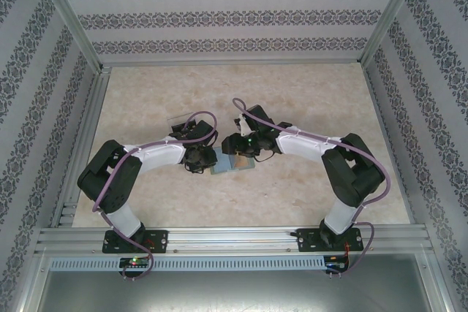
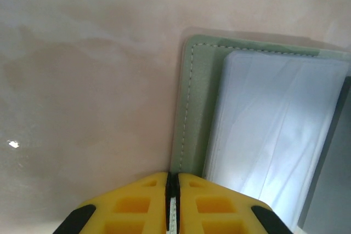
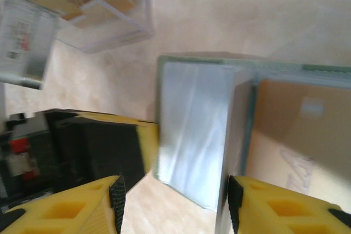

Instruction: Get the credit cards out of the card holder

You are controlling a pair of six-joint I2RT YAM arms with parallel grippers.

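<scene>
The card holder lies open on the table between the two arms, its grey-green cover edged with stitching and its pale blue-grey lining facing up. My left gripper is shut on the near edge of the cover. In the right wrist view a lining flap stands between the fingers of my open right gripper; its right pad sits by the flap's raised edge, while the left pad is over bare table. A tan credit card with pale marks lies in the holder's right half. The dark card is out of view.
A transparent tray with tan contents stands on the table beyond the holder, behind the left gripper. Patterned walls and metal frame rails enclose the marbled tabletop.
</scene>
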